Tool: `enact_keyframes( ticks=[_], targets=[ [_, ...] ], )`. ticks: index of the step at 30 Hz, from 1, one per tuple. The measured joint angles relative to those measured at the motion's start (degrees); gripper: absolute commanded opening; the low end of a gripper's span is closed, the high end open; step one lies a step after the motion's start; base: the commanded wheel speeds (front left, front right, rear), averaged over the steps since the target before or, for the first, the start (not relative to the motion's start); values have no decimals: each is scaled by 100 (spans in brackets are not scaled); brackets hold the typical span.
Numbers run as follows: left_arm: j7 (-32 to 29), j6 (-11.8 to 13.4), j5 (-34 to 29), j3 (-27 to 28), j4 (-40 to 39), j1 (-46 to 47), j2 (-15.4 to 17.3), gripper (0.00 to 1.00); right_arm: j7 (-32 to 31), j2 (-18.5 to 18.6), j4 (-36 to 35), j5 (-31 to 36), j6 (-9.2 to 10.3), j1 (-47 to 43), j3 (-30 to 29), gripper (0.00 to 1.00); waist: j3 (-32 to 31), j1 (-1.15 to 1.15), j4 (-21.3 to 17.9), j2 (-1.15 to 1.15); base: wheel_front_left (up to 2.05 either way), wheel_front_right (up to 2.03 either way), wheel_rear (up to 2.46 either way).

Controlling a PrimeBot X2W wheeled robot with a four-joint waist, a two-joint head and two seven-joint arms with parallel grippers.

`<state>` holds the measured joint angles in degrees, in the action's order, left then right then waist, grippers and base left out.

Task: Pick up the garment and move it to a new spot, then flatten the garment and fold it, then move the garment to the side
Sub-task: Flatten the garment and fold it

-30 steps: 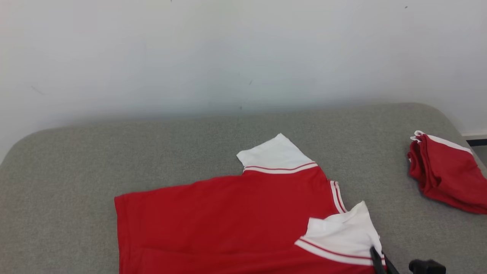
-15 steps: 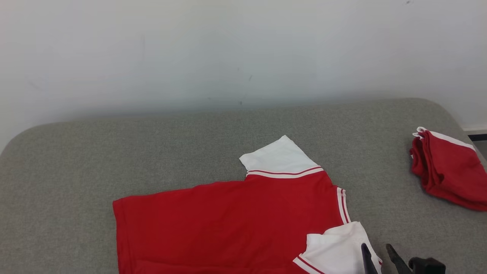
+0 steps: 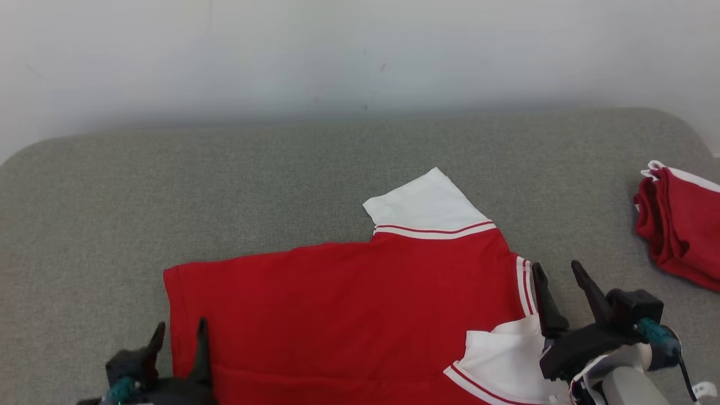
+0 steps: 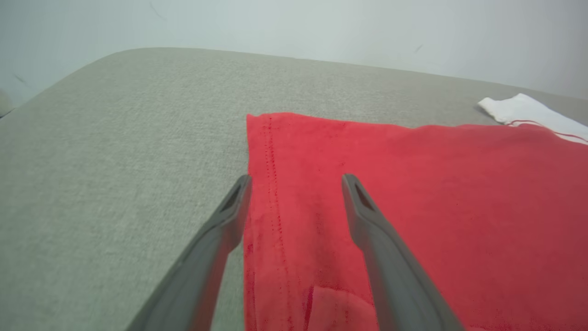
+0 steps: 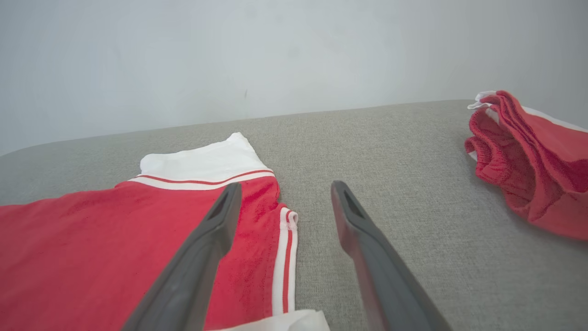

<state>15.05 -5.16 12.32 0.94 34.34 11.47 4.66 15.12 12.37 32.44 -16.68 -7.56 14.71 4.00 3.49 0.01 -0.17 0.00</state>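
On the grey cushion (image 3: pixel 225 185), across its near half and a little right of its middle, the red garment (image 3: pixel 349 304) lies spread sideways, hem toward the cushion's left end and neck toward its right. Both my claws stand wide and hold nothing. My left gripper (image 3: pixel 180 325) is at the cushion's near left, one finger over bare cushion and the other over red cloth, straddling the hem (image 4: pixel 271 184). My right gripper (image 3: pixel 557 267) is at the cushion's near right, astride the striped neck band (image 5: pixel 285 257). A folded red pile (image 3: pixel 680 225) rests at the cushion's right edge, well apart from the garment.

I take the step in hand to be flattening before the fold. The far sleeve (image 3: pixel 427 202) lies out flat, but the near sleeve (image 3: pixel 500 360) looks turned in over the body, and a small ripple shows near the hem. To do this well I should pinch hem and neck evenly, draw them apart along the cushion's length while keeping low, then lay the near sleeve outward. Uneven pulls would skew the cloth.
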Motion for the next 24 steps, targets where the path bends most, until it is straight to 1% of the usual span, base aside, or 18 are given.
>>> enact_keyframes(
  ticks=[4, 7, 9, 11, 12, 14, 17, 19, 22, 24],
  targets=[
    [-105, -121, -14, -141, 626, 854, 261, 100, 1, 65, 11, -19, 0, 393, 56, 100, 243, 0, 49, 0, 0, 0, 0],
    [-499, -192, -8, -337, 1026, 1500, 538, 100, 1, 160, 157, -85, 0, 758, 166, 100, 406, 0, 86, 0, 0, 0, 0],
    [-822, -199, 0, -504, 1220, 1849, 682, 100, -44, 240, 337, -101, 0, 1078, 349, 100, 502, 0, 105, 0, 0, 0, 0],
    [-1201, -225, 54, -687, 1404, 2134, 815, 100, -200, 312, 541, -138, 0, 1412, 535, 100, 581, 1, 118, 0, 0, 0, 0],
    [-1384, -224, 130, -821, 1459, 2262, 861, 100, -388, 367, 670, -146, 0, 1586, 623, 100, 615, 1, 124, 0, 0, 0, 0],
    [-1830, -226, 370, -1090, 1529, 2480, 915, 100, -581, 461, 837, -241, 0, 1891, 810, 100, 668, 1, 141, 1, 0, 0, 0],
    [-2388, -235, 805, -1488, 1503, 2735, 1091, 100, -1081, 610, 1133, -427, 1, 2341, 1124, 100, 718, 1, 183, 1, 0, 0, 0],
    [-2786, -235, 1158, -1756, 1415, 2806, 1212, 100, -1512, 658, 1306, -597, 0, 2586, 1360, 100, 740, 0, 212, 0, 0, 0, 0],
    [-3357, -236, 1586, -2207, 1190, 2927, 1440, 100, -1982, 769, 1432, -797, 0, 2906, 1760, 100, 764, 0, 264, 1, 0, 0, 0],
    [-3669, -235, 1872, -2442, 990, 2984, 1579, 100, -2129, 853, 1450, -913, 0, 3081, 2002, 100, 776, 0, 301, 1, 0, 0, 0]
  ],
)
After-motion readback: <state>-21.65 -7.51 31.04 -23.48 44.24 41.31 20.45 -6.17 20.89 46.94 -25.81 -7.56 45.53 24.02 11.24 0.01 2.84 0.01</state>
